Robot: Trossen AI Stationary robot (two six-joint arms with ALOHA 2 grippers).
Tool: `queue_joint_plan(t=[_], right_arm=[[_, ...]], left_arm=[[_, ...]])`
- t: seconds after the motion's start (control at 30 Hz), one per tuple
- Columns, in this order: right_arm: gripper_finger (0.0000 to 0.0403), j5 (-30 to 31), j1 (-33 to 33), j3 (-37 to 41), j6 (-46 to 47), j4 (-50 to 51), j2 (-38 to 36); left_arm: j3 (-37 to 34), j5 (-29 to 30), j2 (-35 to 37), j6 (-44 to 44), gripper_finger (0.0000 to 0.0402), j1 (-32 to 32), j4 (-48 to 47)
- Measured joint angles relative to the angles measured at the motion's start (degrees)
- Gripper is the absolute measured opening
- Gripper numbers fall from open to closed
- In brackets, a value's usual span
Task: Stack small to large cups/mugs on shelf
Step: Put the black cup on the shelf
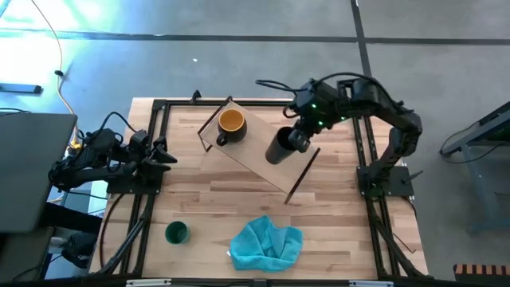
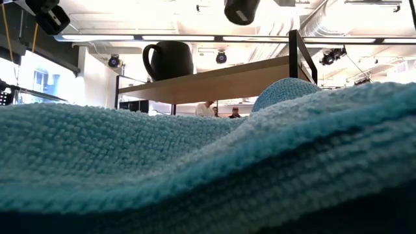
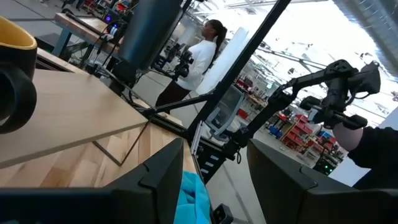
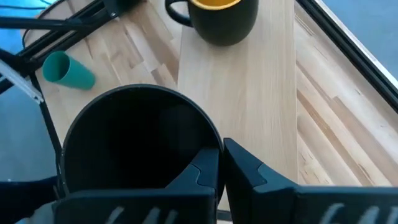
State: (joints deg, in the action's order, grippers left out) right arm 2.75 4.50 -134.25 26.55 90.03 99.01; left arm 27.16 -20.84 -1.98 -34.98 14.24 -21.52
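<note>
A yellow-orange mug (image 1: 231, 123) with a dark outside and handle stands on the far-left end of the light wooden shelf (image 1: 256, 162); it also shows in the low view (image 2: 169, 60). My right gripper (image 1: 296, 141) is shut on the black cup (image 1: 280, 148) above the shelf's middle. The green cup (image 1: 176, 233) sits on the tabletop at the near left. My left gripper (image 1: 162, 151) is open and empty at the table's left edge. My right gripper holds the black cup by its rim wall (image 4: 217, 144), one finger (image 4: 202, 174) inside the cup and one finger (image 4: 252, 174) outside. The cup is lifted clear above the shelf board, as the low view (image 2: 242, 10) shows.
A teal-blue cloth (image 1: 267, 243) lies crumpled at the table's near edge and fills most of the low view (image 2: 208, 162). Black rails (image 1: 155, 127) frame the striped tabletop. A person (image 3: 199, 56) stands in the room beyond the table.
</note>
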Motion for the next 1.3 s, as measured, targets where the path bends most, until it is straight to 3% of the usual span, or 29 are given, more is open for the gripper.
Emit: queue_joint_plan(t=[0.53,1.3], right_arm=[[0.0,-2.6,3.9,-0.7,3.0,-4.1,6.7],[0.0,-0.4,5.0,-0.7,5.6,-5.2,11.7]], left_arm=[[0.0,0.5,0.0,1.2,0.0166,0.0,-0.1],[0.0,1.1,0.0,1.7,0.0166,0.0,-1.2]])
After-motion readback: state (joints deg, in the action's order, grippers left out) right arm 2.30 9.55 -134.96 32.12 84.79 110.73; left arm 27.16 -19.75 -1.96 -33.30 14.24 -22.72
